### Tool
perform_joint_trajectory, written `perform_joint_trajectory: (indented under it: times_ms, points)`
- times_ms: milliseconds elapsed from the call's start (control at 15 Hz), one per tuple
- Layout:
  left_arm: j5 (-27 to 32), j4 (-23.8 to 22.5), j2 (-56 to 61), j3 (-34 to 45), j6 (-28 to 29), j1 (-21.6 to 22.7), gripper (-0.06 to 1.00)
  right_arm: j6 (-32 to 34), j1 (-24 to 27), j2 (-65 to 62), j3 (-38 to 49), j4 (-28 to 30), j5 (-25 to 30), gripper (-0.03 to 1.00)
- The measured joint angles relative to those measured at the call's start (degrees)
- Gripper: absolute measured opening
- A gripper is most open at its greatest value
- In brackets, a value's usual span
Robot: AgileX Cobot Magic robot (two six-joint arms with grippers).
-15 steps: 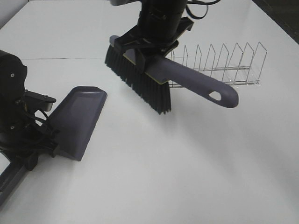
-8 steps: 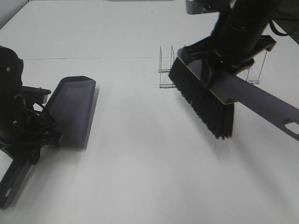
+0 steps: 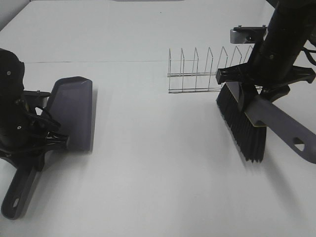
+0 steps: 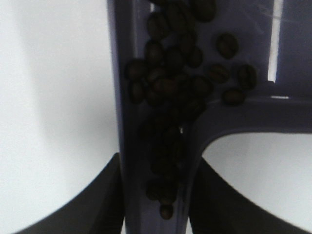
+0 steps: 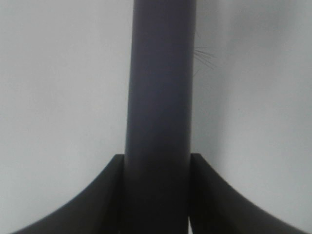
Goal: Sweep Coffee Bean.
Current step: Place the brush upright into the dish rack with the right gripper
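Many coffee beans (image 4: pixel 168 97) along dustpan handle (image 3: pixel 18 193)

Wire rack (image 3: pixel 202 75) upright on white table (image 3: pixel 158 192).

Left arm (image 3: pixel 12 113) sits low at the left edge, wrist bent down. Left pincer (image 4: pixel 156 195) is clamped on the dustpan (image 3: pixel 71 116) handle, with both fingers (image 4: pixel 97 204) tight against its sides. Right arm (image 3: pixel 284 44) slants steeply down from the top right. Right pincer (image 5: pixel 158 195) is clamped across the brush (image 3: pixel 266 118) handle, a finger flush on either side.
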State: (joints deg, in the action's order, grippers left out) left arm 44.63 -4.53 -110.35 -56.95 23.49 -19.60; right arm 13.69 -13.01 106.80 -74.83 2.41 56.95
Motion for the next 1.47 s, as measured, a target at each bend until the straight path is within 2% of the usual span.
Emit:
perform_joint_trajectory:
  times_ms: [333, 533, 667, 1000, 1467]
  points:
    - [-0.17, 0.00, 0.00, 0.00, 0.00, 0.00, 0.33, 1.55, 0.00, 8.59, -11.23, 2.69, 1.38, 0.36]
    - [-0.17, 0.00, 0.00, 0.00, 0.00, 0.00, 0.33, 3.90, 0.00, 14.09, -17.93, 6.99, 4.24, 0.36]
    - [-0.17, 0.00, 0.00, 0.00, 0.00, 0.00, 0.33, 5.79, 0.00, 16.62, -21.26, 7.91, 6.59, 0.36]
    - [-0.17, 0.00, 0.00, 0.00, -1.03, 0.00, 0.33, 6.42, 0.52, 18.51, -25.90, 8.71, 6.47, 0.36]
    - [-0.17, 0.00, 0.00, 0.00, -1.03, 0.00, 0.33, 7.28, 0.57, 18.51, -25.95, 13.75, -2.01, 0.36]
